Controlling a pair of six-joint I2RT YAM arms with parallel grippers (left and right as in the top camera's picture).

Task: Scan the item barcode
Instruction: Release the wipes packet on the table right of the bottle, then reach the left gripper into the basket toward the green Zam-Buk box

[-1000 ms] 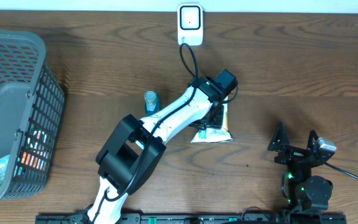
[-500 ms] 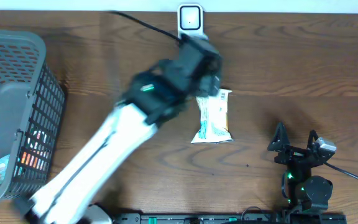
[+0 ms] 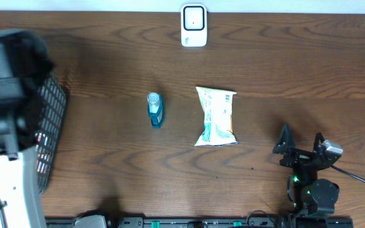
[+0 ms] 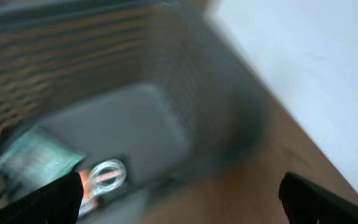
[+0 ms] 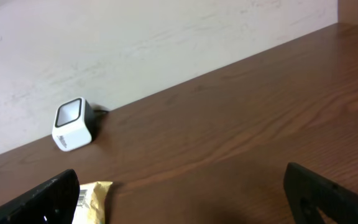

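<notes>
While no item is held at the barcode scanner [image 3: 194,25], the step in hand is judged to be a pick-up rather than a scan. The left arm is seen at the far left of the overhead view, heavily blurred, above the grey mesh basket [image 3: 52,111]. The basket interior is shown in the left wrist view, also blurred; a teal packet [image 4: 33,158] and a second item with orange markings are made out on its floor, but not well enough to be named further.

Left gripper [image 4: 180,186]: the fingers are seen at the two lower corners of its own view, spread wide, with nothing between them and nothing touched. Right gripper [image 5: 181,174]: parked at the near right of the table [image 3: 106,57], likewise spread wide and empty.

A snack packet [image 3: 216,116] is noted lying flat on the table, in front of the scanner and well apart from it, between a small blue bottle [image 3: 155,109] and the right arm. What looks like a barcode is made out on the packet's corner in the right wrist view. Neither gripper is in contact with it.

Next move, as judged: one item is to be selected, the spread fingers lowered around it and closed, and the item carried to the scanner with its barcode turned toward the window. Which item is intended cannot be told.
</notes>
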